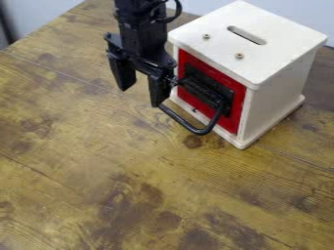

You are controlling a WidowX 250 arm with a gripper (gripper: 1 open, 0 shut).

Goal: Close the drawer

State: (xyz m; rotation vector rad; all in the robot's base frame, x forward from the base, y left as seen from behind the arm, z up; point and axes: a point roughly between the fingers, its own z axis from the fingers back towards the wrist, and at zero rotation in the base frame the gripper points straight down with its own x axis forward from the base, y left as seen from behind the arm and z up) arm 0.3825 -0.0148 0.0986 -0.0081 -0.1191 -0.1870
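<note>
drawer [206, 92] sits just right of the gripper [140, 86], its red front facing it, loop handle [192, 119] lying low between them. gripper fingers spread, holding nothing.

Matt worn wooden table [92, 186], smooth painted cream cube [268, 68], red drawer [209, 93]

Red drawer [196, 90] with black front plate and black loop handle [187, 120]; cream cube [252, 54]; black gripper [140, 87]; brown, mottled wood-grain table [104, 186] with darker patches.
</note>
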